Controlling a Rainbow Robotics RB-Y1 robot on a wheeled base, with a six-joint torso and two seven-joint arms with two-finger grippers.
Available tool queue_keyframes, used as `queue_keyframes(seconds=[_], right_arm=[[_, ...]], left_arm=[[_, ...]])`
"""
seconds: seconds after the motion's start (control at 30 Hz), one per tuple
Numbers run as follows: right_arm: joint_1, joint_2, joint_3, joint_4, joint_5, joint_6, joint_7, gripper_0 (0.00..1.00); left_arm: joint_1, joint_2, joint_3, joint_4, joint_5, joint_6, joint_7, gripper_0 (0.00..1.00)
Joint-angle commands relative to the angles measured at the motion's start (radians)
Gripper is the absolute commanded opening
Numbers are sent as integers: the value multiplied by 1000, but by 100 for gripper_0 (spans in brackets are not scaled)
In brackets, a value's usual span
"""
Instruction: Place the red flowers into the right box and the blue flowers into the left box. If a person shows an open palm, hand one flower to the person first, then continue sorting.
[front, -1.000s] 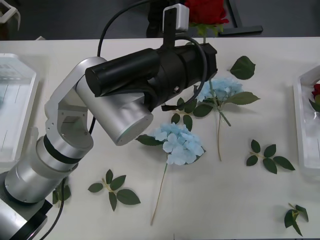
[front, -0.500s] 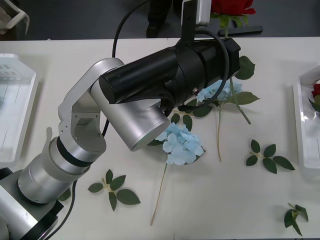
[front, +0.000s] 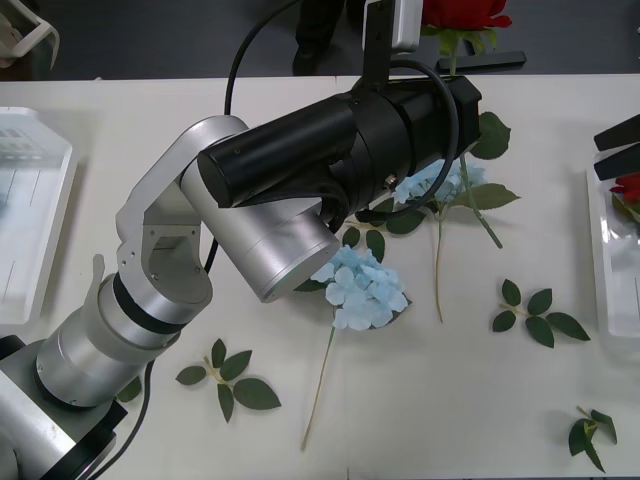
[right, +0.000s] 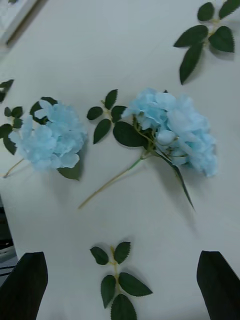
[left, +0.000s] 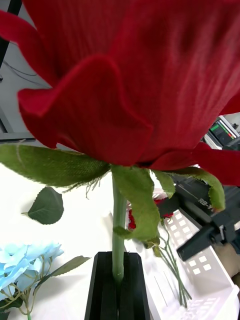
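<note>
One red rose (left: 125, 80) is pinched by its stem between the closed black fingers of the left gripper (left: 119, 280), lifted over the far edge of the tabletop (front: 420, 400); the step in hand looks like holding it still for the right gripper to take over, for the right box (front: 610, 280) at the right edge, where another red flower (front: 630, 188) already lies. The right gripper (right: 120, 285) hovers with fingers wide apart and empty by the right box, to the right of two blue flowers (right: 172, 130) near the middle; next it must move left and take the rose by its stem from the still left gripper.

red rose (left: 125, 75) upright on green stem, two pale blue flowers (front: 368, 288) lying on table
</note>
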Motion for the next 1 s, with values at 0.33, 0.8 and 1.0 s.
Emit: queue_keyframes(seconds=[0.33,0.8,1.0], right_arm=[[199,35,-24,-386,-259,-39,-266,87],[374,88,-21,-654,-326,-168,-364,87],[417,141,-21,-717,-300,-214,-393,87]], left_arm=[[-47,-28,-13,-46,-11,-16,8,0],[-47,-28,-13,-46,-11,-16,8,0],[-47,-28,-13,-46,-11,-16,8,0]])
